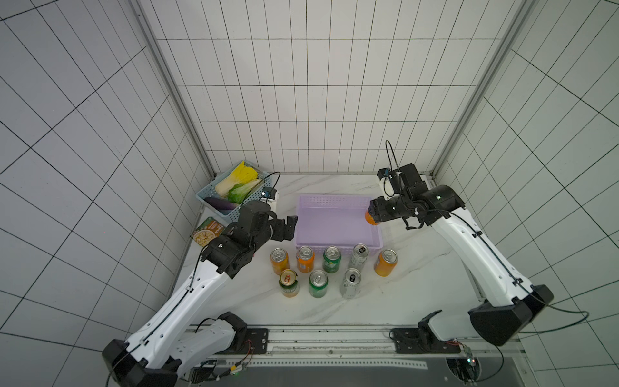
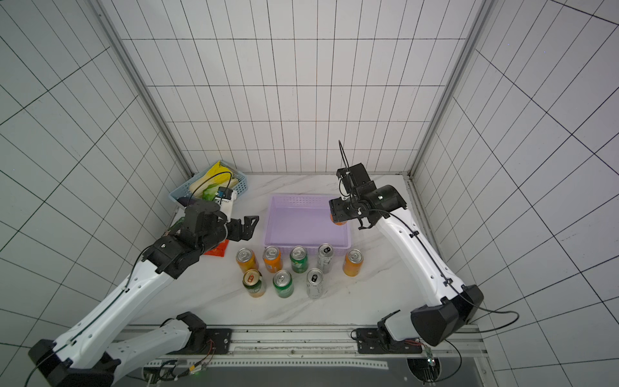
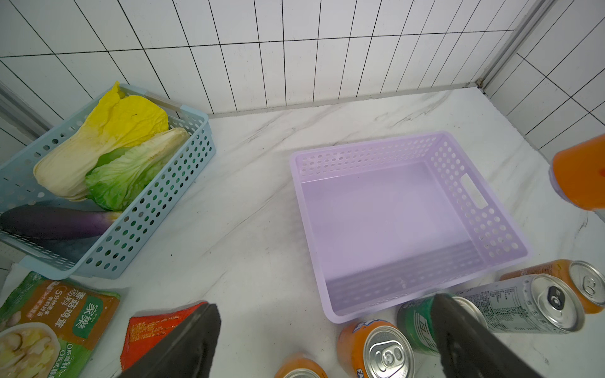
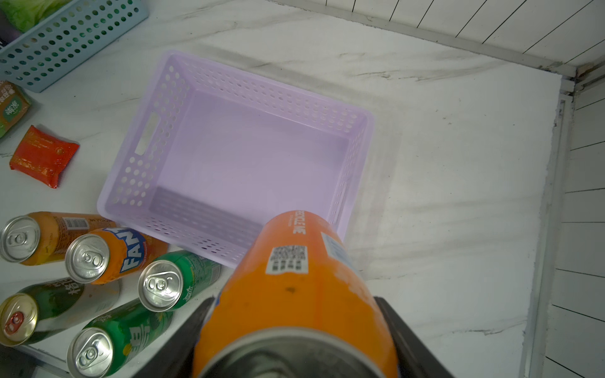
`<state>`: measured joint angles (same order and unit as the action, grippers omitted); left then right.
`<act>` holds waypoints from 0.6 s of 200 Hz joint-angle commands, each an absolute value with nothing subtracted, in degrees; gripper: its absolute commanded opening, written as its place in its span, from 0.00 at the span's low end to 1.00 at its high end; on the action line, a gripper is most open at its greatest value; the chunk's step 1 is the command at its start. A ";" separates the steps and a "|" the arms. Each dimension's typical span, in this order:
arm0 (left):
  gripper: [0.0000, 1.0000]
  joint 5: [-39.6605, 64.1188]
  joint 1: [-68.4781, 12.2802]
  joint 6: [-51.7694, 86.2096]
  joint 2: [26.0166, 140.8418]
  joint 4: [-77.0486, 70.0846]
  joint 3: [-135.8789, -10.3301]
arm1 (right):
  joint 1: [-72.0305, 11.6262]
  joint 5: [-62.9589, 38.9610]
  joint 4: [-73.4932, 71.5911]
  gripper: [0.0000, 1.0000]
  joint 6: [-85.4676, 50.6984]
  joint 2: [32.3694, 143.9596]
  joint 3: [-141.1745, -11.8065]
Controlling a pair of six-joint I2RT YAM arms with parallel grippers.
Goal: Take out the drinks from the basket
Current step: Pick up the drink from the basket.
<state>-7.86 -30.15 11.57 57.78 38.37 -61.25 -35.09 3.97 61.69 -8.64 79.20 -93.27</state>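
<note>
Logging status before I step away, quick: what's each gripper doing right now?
Left gripper: open, holding nothing.
Right gripper: closed on an orange can, held above the table.

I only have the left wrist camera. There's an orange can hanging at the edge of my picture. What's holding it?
Observer: The right gripper is shut on that orange can, holding it above the right end of the purple basket.
Operator: How many are out on the table?
Observer: Eight cans, upright in two rows in front of the basket: five close to it, three farther from it.
Operator: Where's my left gripper?
Observer: Open and empty, beside the basket's left end.
</note>
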 commanded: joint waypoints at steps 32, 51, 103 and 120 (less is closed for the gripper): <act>0.98 -7.19 -29.56 11.76 57.47 37.38 -61.08 | -40.58 7.84 67.16 0.59 -13.08 71.13 -89.93; 0.98 -7.20 -29.53 11.69 57.39 37.44 -61.08 | -42.77 6.78 67.67 0.59 -15.32 68.74 -87.49; 0.98 -7.31 -29.28 11.72 57.45 37.37 -61.08 | -47.78 6.24 69.11 0.59 -22.20 63.94 -79.88; 0.98 -7.23 -29.24 11.78 57.53 37.40 -61.08 | -48.96 6.35 69.60 0.59 -23.82 62.79 -78.01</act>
<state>-7.64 -29.54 11.60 57.78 38.37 -61.25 -47.16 5.41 70.37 -19.46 65.67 -79.81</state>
